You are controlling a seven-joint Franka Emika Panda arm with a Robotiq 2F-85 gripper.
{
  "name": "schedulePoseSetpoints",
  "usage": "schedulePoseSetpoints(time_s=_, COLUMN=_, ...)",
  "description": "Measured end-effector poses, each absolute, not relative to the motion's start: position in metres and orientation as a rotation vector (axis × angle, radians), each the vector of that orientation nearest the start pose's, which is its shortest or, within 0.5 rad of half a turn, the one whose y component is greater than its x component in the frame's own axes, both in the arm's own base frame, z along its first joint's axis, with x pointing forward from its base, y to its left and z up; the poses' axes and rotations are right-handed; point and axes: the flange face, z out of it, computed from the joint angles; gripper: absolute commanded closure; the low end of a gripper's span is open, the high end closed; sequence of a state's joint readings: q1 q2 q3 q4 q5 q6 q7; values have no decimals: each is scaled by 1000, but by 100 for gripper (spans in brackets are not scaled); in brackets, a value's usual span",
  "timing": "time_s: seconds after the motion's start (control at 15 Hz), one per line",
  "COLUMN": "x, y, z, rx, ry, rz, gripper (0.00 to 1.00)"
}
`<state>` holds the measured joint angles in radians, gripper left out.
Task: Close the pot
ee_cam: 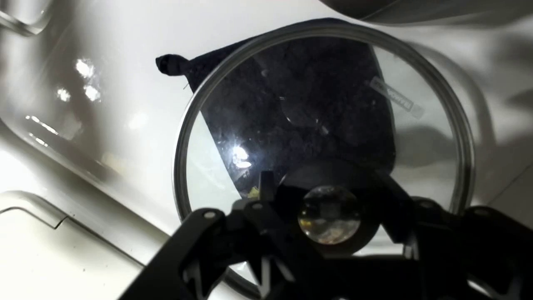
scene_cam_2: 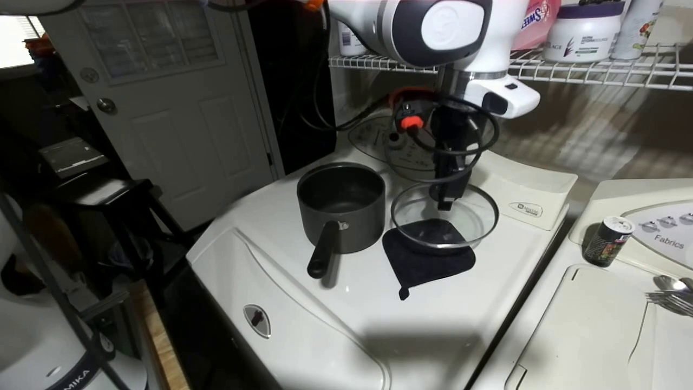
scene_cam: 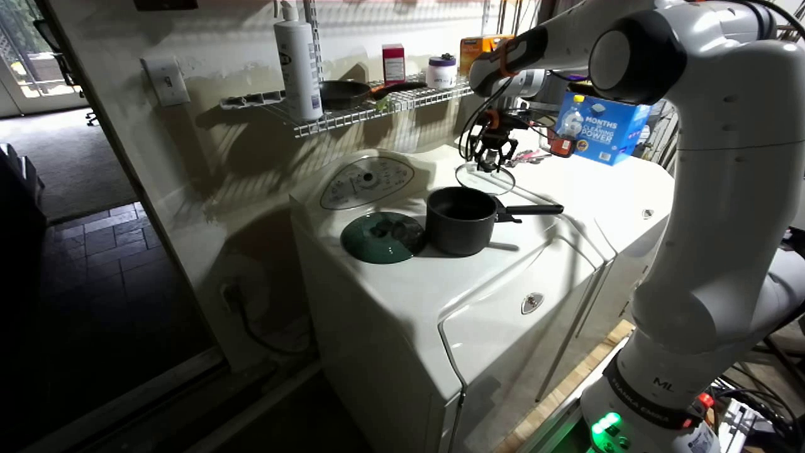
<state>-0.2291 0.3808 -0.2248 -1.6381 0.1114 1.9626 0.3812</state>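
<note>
Two jaws clasp one glass lid (ee_cam: pixel 312 112) near one pot (scene_cam_2: pixel 352 221).

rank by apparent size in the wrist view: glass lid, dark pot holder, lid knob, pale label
Largest to smallest:
1. Glass lid, perhaps enlarged by nearness to the camera
2. Dark pot holder, mostly seen through the glass
3. Lid knob
4. Pale label

Free room above open pot (scene_cam_2: pixel 361 230); its handle (scene_cam_2: pixel 326 248) juts sideways, blocking that flank; wire shelf (scene_cam_2: pixel 574 77) obstructs higher, behind.
</note>
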Motion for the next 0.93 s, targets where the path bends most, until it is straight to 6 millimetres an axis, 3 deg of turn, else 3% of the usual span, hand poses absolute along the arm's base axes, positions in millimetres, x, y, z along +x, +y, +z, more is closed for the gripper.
schedulePoseSetpoints(time_s=0.47, x=590, y=-233, z=484, rx=-2930, ry=1203, rz=-116, gripper=66)
schedulePoseSetpoints(time_s=0.67, x=577, y=-209, z=499, rx=-2956, ry=1145, rz=-99, gripper=66)
schedulePoseSetpoints(time_s=0.93, x=559, y=-170, z=493, rx=-3005, ry=1045, rz=-23, gripper=66)
